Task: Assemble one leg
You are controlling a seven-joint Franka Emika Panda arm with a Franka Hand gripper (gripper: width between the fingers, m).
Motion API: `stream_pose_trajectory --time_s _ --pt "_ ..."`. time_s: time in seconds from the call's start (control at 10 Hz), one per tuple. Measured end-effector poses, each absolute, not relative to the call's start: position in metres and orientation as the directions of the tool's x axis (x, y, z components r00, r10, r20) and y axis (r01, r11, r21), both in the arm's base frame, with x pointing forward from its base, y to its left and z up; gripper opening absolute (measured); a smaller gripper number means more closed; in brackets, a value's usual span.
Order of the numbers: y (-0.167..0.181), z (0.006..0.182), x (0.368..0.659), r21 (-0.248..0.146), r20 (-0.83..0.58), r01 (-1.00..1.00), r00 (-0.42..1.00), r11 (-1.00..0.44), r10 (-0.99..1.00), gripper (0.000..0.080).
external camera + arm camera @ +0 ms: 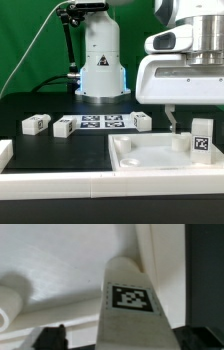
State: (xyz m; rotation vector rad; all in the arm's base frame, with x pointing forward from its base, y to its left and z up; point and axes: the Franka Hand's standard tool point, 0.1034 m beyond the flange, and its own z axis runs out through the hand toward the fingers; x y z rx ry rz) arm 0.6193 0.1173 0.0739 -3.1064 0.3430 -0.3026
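Observation:
The leg (203,136), a small white block with a black-and-white tag, stands upright on the large white tray (135,160) near its edge at the exterior view's right. My gripper (190,124) hangs right over it, jaws open, straddling the leg. In the wrist view the leg (131,308) runs between my dark fingertips (50,337). One finger is close against the leg and the other is a clear gap away. My gripper (122,340) is not closed on it.
Three more small white tagged blocks (35,124), (65,128), (140,122) lie around the marker board (100,123) in front of the robot base (100,70). A white part (5,152) sits at the left edge. The tray has a round raised boss (10,300).

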Motion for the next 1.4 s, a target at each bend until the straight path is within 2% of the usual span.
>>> stream_pose_trajectory --time_s 0.1,0.2,0.3,0.6,0.9,1.0,1.2,1.4 --pt "0.117 0.0739 0.6194 -0.023 0.19 -0.216 0.957 -0.976 -0.217 0.0409" --pt "0.117 0.0739 0.6194 -0.023 0.191 -0.216 0.957 -0.976 -0.217 0.0409" --pt "0.1169 0.0738 0.6194 -0.023 0.19 -0.219 0.957 -0.975 -0.219 0.0291" --pt "0.1159 0.0737 0.6191 -0.042 0.183 -0.314 0.931 -0.948 -0.317 0.0291" --pt "0.1148 0.0726 0.6199 -0.107 0.162 -0.59 0.784 -0.801 -0.599 0.0291" --pt "0.1139 0.0726 0.6222 -0.12 0.17 -0.619 0.757 -0.776 -0.631 0.0291" --pt "0.113 0.0726 0.6222 -0.156 0.135 -0.775 0.598 -0.613 -0.79 0.0291" --pt "0.1125 0.0732 0.6213 -0.158 0.08 -0.899 0.4 -0.408 -0.913 0.0294"
